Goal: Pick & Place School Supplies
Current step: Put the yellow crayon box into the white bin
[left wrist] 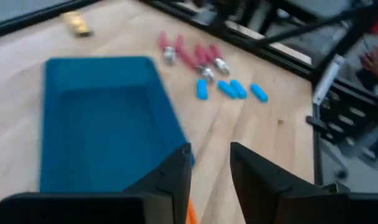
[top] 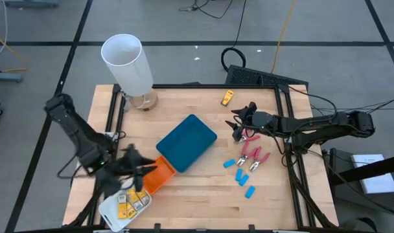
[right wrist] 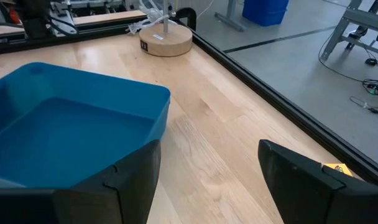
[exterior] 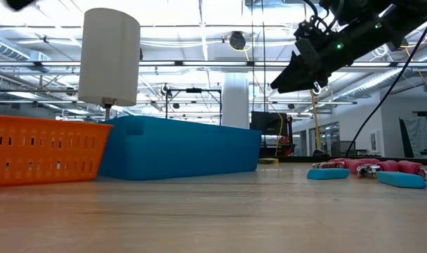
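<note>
Three pink-handled tools (top: 252, 155) lie on the table right of the teal tray (top: 187, 142), with several light-blue pieces (top: 241, 173) just nearer. In the left wrist view the tools (left wrist: 195, 56) and blue pieces (left wrist: 229, 90) show beyond the teal tray. Yellow pieces (top: 131, 204) lie in the white tray (top: 109, 210) at the near left; one yellow piece (top: 227, 98) lies alone at the far edge. My left gripper (top: 137, 169) hovers over the orange tray (top: 159, 173), open, with nothing between its fingers (left wrist: 176, 171). My right gripper (top: 239, 126) hangs open above the pink tools.
A tall white cylinder (top: 127, 63) on a round wooden base (right wrist: 166, 40) stands at the far left. The orange tray (exterior: 45, 147) and the teal tray (exterior: 178, 144) sit mid-table. A black frame rail (top: 284, 129) runs along the table's right edge.
</note>
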You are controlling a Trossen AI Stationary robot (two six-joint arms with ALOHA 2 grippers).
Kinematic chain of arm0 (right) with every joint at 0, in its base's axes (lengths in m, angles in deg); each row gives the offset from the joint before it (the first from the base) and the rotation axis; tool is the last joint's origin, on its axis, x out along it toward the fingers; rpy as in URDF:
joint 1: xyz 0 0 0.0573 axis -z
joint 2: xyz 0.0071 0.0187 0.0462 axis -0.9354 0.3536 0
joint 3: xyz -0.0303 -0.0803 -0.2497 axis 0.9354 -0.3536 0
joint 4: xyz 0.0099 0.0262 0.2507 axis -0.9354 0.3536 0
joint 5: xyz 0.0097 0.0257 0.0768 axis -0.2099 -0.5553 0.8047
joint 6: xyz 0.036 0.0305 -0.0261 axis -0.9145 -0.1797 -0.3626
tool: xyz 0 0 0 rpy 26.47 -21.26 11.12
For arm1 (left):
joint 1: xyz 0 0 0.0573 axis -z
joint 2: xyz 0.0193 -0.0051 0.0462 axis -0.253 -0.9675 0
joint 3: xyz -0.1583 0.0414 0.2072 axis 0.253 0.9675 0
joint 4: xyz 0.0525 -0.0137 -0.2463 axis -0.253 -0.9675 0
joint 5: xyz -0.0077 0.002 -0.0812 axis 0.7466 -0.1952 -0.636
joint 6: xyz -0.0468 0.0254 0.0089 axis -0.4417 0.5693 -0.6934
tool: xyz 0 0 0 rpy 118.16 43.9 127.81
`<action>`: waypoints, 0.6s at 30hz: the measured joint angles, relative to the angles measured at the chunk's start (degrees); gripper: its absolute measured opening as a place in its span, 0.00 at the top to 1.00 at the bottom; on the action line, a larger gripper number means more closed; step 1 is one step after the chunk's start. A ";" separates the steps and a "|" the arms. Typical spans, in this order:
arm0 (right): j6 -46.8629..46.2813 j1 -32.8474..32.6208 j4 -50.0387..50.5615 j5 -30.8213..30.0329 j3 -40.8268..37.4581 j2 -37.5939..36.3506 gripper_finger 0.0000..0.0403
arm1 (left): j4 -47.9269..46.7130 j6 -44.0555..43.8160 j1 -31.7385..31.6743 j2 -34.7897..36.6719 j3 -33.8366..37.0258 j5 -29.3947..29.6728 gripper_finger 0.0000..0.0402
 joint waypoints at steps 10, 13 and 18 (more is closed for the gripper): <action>-0.01 0.00 0.04 0.00 0.00 -0.02 0.35 | 25.30 42.64 -23.07 -3.33 -0.07 -28.74 0.79; -0.17 0.00 0.05 0.00 0.00 -0.02 0.35 | 25.76 47.00 -29.05 -5.41 -0.04 -29.04 0.81; -0.17 0.00 0.10 0.00 0.00 -0.02 0.35 | 36.68 54.20 -40.62 -9.55 1.19 -39.80 0.85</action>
